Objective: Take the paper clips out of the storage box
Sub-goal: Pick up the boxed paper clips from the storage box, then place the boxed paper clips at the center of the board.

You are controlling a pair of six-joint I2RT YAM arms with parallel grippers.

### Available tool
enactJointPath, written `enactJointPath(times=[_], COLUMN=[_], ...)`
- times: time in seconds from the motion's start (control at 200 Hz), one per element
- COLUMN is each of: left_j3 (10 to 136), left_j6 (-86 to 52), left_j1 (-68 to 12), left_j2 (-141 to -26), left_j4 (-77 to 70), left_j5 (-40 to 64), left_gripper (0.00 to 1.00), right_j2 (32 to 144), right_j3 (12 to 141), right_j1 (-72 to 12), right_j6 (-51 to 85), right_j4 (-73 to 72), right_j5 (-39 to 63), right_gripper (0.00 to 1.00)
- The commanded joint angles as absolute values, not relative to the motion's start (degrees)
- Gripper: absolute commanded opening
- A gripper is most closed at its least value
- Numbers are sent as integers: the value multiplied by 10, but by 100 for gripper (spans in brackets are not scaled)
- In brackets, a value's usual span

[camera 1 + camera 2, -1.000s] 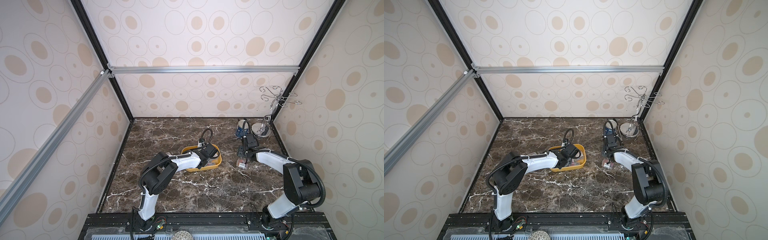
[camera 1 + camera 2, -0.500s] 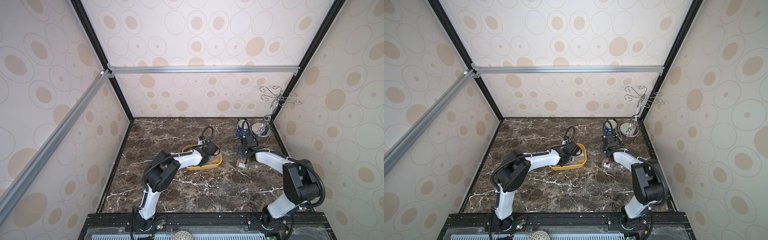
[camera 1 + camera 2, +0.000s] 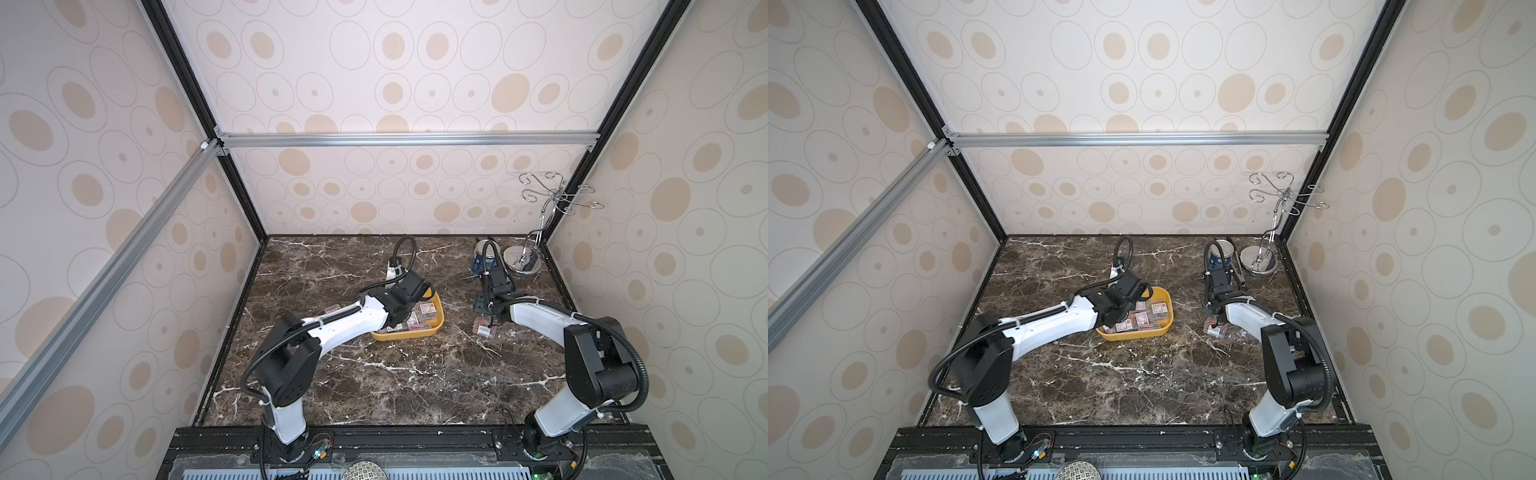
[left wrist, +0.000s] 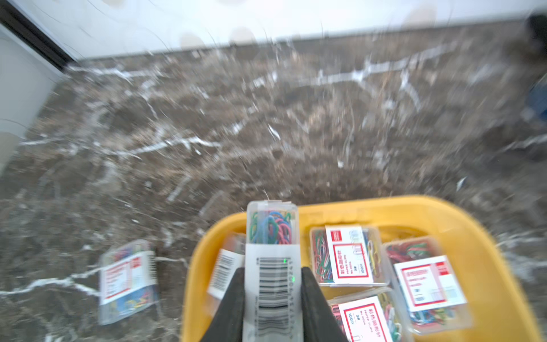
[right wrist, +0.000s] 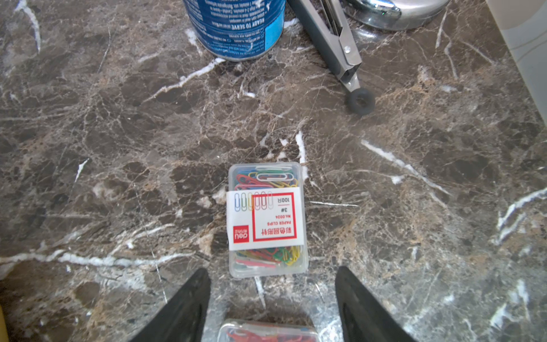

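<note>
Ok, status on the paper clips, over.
Left gripper shut on one paper clip box, over the storage box. Right gripper open above a loose box on the table. Nothing blocking.

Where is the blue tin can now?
In both top views the blue tin can stands near the far right corner of the table, beside the chrome hook stand; the right wrist view shows metal tongs lying next to it.

Small clear plastic paper-clip boxes [image 3: 428,309] lie in the shallow yellow plastic tray [image 3: 407,334] mid-table. One loose box [image 4: 127,275] lies at its nine o'clock, another [image 3: 483,329], perhaps two, at three. At two o'clock stands the blue-labelled tin can [image 3: 477,262], the chrome wire stand [image 3: 521,261] just beside.
</note>
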State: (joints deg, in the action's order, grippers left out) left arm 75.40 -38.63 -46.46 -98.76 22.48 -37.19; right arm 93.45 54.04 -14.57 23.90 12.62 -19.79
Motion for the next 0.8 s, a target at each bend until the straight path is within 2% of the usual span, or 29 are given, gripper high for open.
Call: enactJointPath(times=[0.0, 0.425, 0.795], left_j3=[730, 633, 650], left_j6=[-382, -363, -333], left_j1=[-456, -332, -232], left_j2=[-937, -843, -951], left_j4=[259, 266, 261], left_j5=[-434, -437, -452], left_gripper=[23, 23, 23], right_j2=[941, 945, 948], right_j3=[552, 557, 559], right_j1=[-151, -152, -154], right_j6=[236, 236, 236], right_j4=[141, 144, 146], right_j5=[-209, -214, -216], right_gripper=[69, 69, 69])
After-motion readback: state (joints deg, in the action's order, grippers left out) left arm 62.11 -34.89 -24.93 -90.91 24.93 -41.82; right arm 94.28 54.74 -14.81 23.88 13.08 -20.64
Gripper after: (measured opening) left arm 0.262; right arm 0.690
